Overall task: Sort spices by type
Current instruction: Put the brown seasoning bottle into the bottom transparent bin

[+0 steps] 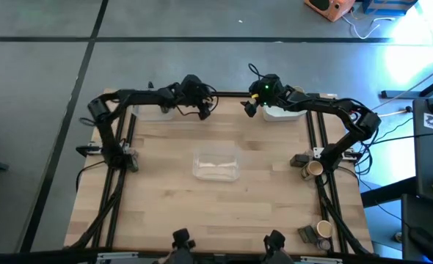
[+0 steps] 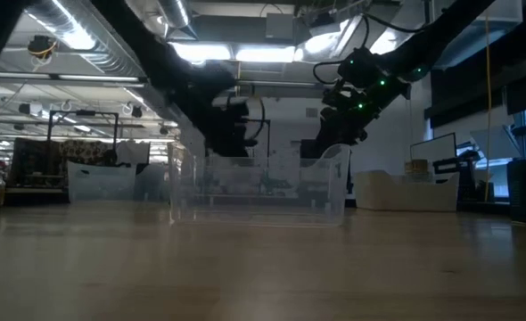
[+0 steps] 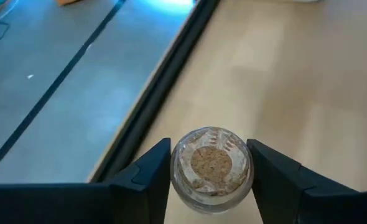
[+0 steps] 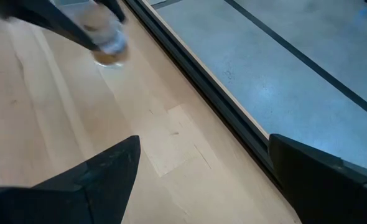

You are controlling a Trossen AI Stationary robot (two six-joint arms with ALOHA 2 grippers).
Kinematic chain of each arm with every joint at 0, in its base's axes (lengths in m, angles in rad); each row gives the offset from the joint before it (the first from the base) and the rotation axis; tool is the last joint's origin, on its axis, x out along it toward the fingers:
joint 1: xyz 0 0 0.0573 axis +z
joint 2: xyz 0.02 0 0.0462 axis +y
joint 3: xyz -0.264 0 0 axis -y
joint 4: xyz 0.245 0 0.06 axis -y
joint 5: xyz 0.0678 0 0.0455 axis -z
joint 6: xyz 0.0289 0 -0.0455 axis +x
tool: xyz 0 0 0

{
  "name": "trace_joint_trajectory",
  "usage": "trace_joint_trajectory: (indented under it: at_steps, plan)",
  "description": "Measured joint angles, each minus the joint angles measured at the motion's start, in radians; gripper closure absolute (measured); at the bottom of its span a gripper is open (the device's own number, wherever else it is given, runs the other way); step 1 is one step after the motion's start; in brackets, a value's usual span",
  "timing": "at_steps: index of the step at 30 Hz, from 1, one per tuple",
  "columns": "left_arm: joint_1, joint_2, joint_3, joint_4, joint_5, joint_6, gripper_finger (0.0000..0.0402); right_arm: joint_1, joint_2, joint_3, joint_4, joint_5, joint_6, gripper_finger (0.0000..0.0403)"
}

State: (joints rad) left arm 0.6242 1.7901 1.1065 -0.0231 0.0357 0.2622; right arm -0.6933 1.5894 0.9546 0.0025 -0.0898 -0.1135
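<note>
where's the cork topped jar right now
The cork-topped jar sits between the left end effector fingers, near the table's far edge, left of centre in the high view.

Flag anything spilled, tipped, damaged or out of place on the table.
Nothing looks spilled or broken. The left gripper has its fingers against a corked jar near the far edge; the jar looks intact and upright. The clear tray sits square mid-table. A few containers sit at the right edge, too small to judge.
</note>
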Motion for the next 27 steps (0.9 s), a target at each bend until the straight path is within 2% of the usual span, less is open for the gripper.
trace_joint_trajectory:
  at_steps: [7, 13, 27]
  plan:
    - [-0.119, -0.194, 0.000, -0.165, 0.001, -0.016, 0.0232, 0.000, 0.000, 0.000, 0.000, 0.000, 0.000, 0.0052]
    - [-0.254, -0.301, 0.000, -0.255, 0.002, -0.054, 0.0230, 0.000, 0.000, 0.000, 0.001, 0.000, -0.001, 0.0052]
    - [-0.550, -0.310, -0.005, -0.318, 0.002, -0.162, 0.0233, 0.000, -0.001, 0.000, 0.006, -0.053, -0.024, 0.0052]
